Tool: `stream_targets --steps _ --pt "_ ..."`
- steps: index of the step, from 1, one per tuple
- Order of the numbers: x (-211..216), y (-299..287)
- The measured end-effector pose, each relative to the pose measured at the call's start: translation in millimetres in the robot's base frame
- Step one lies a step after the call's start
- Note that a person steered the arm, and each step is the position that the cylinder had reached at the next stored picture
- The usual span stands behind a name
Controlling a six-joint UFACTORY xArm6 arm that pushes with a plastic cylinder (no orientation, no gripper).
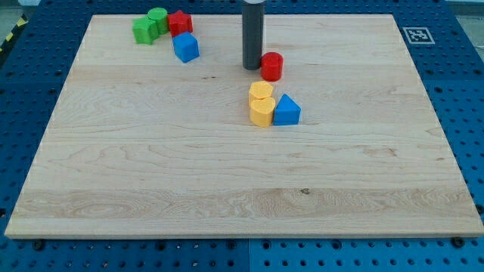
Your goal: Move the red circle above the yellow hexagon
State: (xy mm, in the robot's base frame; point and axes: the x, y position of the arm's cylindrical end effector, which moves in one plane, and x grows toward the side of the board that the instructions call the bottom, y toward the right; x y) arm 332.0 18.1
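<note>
The red circle (271,66) stands on the wooden board just to the right of my tip (252,68); they look touching or nearly so. The yellow hexagon (262,91) lies directly below the red circle, with a small gap between them. A second yellow block (262,111) sits right under the hexagon, touching it. A blue triangle-like block (286,111) touches the yellow pair on the right side.
At the view's top left is a cluster: a green block (144,31), a green circle (157,17), a red block (180,23) and a blue block (185,47) below them. The board's top edge (318,14) is close behind the rod.
</note>
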Motion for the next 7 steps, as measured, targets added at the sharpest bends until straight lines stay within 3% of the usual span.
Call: stream_targets --steps 1,2,3,4,5,7 --pt "-22.4 -13.0" --pt "-34.8 11.8" --pt "-31.4 65.2" --pt "-2.1 71.5" --pt "17.9 53.8" --pt "12.7 35.3"
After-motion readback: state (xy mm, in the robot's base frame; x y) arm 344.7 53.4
